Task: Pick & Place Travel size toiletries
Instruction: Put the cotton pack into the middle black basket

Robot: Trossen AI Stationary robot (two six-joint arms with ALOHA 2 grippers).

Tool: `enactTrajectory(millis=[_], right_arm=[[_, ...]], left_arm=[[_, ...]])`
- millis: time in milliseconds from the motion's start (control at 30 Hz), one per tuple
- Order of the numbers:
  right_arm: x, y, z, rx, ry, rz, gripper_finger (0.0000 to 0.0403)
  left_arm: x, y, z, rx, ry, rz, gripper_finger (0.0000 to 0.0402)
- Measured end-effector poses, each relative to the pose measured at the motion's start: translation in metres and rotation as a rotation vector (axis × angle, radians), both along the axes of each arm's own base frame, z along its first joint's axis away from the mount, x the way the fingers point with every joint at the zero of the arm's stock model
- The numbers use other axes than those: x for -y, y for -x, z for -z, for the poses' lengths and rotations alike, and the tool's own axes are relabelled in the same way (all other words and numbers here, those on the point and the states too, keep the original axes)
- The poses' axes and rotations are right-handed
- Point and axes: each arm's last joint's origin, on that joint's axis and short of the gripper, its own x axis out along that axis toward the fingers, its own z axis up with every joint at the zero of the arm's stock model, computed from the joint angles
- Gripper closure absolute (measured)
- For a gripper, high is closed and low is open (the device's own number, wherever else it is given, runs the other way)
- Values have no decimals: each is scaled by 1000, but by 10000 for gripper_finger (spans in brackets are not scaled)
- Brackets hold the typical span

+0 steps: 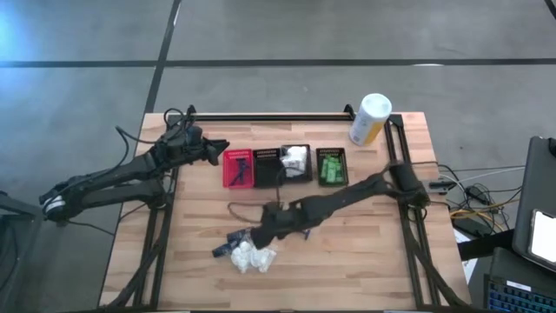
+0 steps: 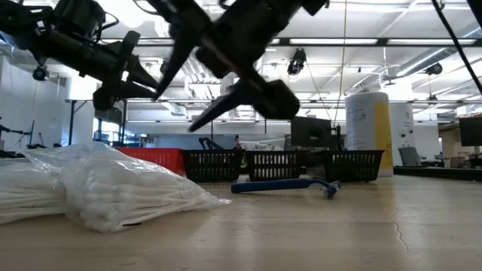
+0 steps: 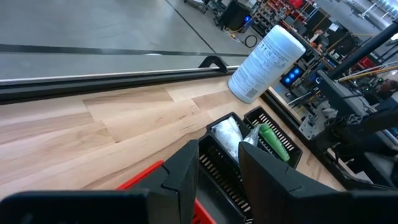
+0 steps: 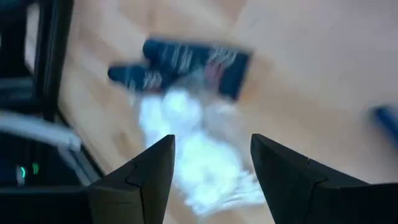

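Observation:
White plastic-wrapped bundles (image 1: 253, 258) lie on the wooden table near its front edge and fill the left of the low view (image 2: 98, 190). A dark blue packet (image 4: 186, 61) lies against them. My right gripper (image 1: 248, 238) hovers open just above this pile, with the white bundles (image 4: 189, 149) seen between its fingers. A blue razor (image 2: 286, 184) lies flat behind the pile. Green packets (image 1: 331, 167) and a white bundle (image 1: 296, 157) sit in black baskets. My left gripper (image 1: 219, 149) hangs open over the red basket (image 1: 237, 168), holding nothing.
Several small baskets stand in a row across the table's middle, the red one (image 3: 140, 180) leftmost. A tall white-and-yellow canister (image 1: 370, 119) stands at the far right corner. A black rail (image 3: 112, 78) runs along the far edge. Bare wood lies on the near right.

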Motion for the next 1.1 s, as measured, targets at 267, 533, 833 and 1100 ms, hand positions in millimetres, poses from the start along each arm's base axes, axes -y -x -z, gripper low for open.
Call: enactTrajectory(millis=[267,533,833,1100], right_arm=[[-26,-35,1,8,8,-67,227],[-26,-49,-7,-75,259,-362,235],[15,-55,-14,-139,297,-399,214],[30,-52,-14,-168,345,-517,207]], left_arm=[[-1,-1,2,-12,7,0,282],[-1,-1,3,-18,11,0,282],[-1,-2,4,-26,16,0,282],[-1,-2,4,-27,16,0,282]])
